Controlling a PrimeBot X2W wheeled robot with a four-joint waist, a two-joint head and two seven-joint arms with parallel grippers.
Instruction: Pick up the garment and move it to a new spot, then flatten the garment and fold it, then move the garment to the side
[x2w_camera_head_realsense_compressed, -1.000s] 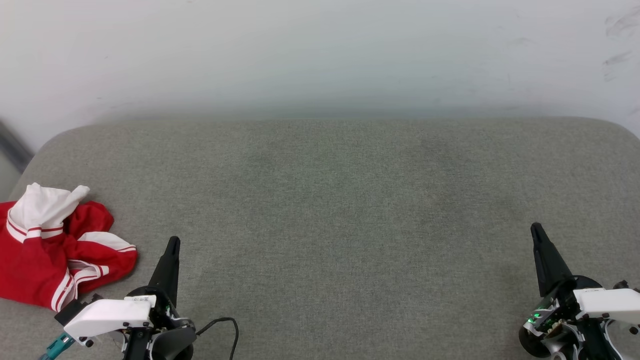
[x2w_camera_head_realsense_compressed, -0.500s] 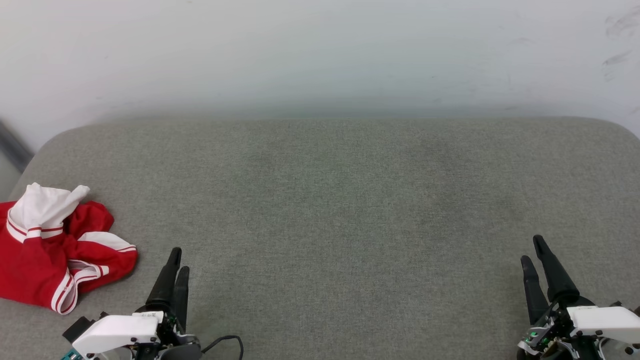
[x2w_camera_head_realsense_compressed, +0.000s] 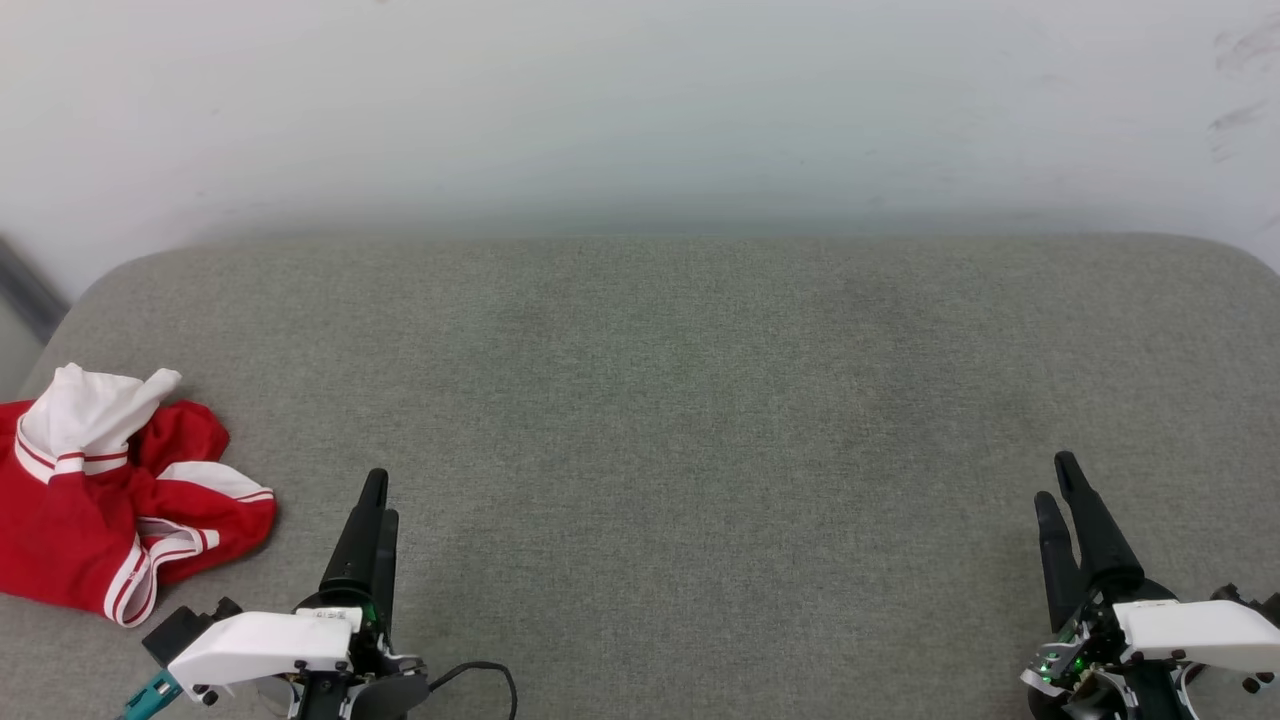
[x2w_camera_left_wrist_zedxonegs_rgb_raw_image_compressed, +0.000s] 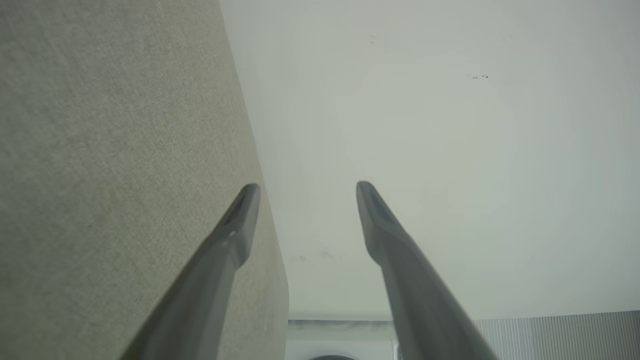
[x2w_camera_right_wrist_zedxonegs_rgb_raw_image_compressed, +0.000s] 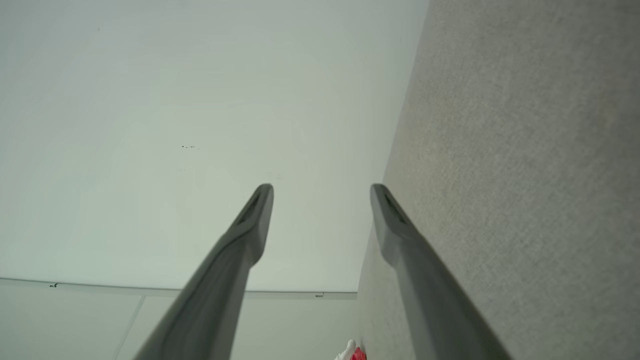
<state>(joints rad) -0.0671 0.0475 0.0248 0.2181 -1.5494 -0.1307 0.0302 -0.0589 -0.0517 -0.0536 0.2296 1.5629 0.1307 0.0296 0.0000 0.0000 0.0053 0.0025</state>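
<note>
The garment (x2w_camera_head_realsense_compressed: 100, 500), red with white sleeves and striped trim, lies crumpled at the left edge of the grey padded surface (x2w_camera_head_realsense_compressed: 680, 400). A small red and white bit of the garment (x2w_camera_right_wrist_zedxonegs_rgb_raw_image_compressed: 354, 352) peeks in at the bottom of the right wrist view. My left gripper (x2w_camera_head_realsense_compressed: 378, 492) hovers at the lower left, a little right of the garment and apart from it, open and empty (x2w_camera_left_wrist_zedxonegs_rgb_raw_image_compressed: 307, 186). My right gripper (x2w_camera_head_realsense_compressed: 1055, 478) stands at the lower right, far from the garment, open with nothing between its fingers (x2w_camera_right_wrist_zedxonegs_rgb_raw_image_compressed: 321, 187).
A pale wall (x2w_camera_head_realsense_compressed: 640, 110) rises behind the padded surface. A black cable (x2w_camera_head_realsense_compressed: 480, 672) loops beside my left wrist. The surface has rounded corners at the far left and far right.
Both grippers have gone from shut to open. The left gripper has shifted slightly to the right. The garment has not moved.
</note>
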